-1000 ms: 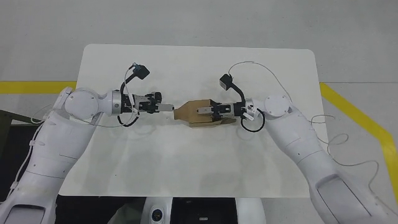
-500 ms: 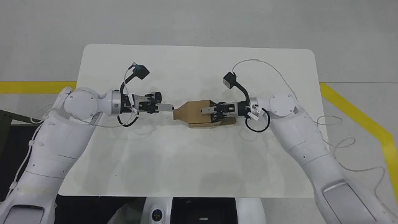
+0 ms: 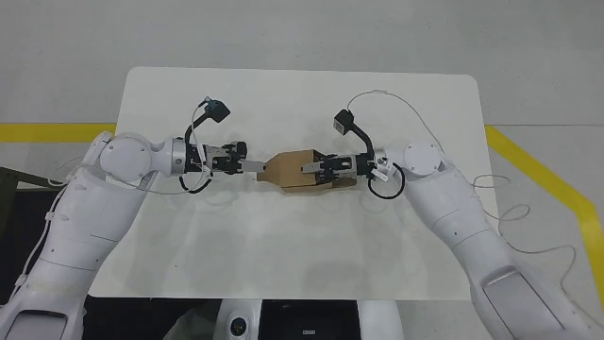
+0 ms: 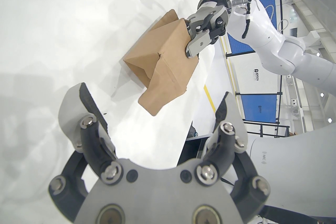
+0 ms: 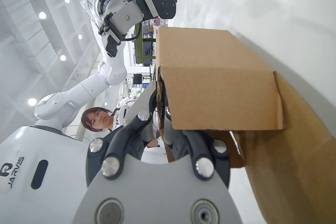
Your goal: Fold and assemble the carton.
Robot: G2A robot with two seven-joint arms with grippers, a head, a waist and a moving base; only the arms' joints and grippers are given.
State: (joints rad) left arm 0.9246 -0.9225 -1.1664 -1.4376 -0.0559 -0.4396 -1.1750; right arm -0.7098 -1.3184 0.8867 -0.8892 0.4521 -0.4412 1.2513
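A brown cardboard carton (image 3: 294, 170) lies partly folded at the middle of the white table (image 3: 283, 94). My right gripper (image 3: 321, 167) is shut on the carton's top panel (image 5: 210, 72), one finger inside and one outside, at the end away from the other arm. The carton's pointed end flaps (image 4: 157, 78) face my left gripper (image 3: 253, 165). That gripper (image 4: 155, 104) stands open a short way from the flap tip, with nothing between its fingers. A loose flap (image 5: 296, 146) hangs by the carton's side.
The white table's near edge (image 4: 199, 93) runs close behind the carton in the left wrist view. A yellow floor line (image 3: 528, 165) passes beside the table on both sides. Bare tabletop lies all around the carton.
The carton and my right gripper have shifted slightly toward the left arm. The left gripper has edged closer to the flap tip.
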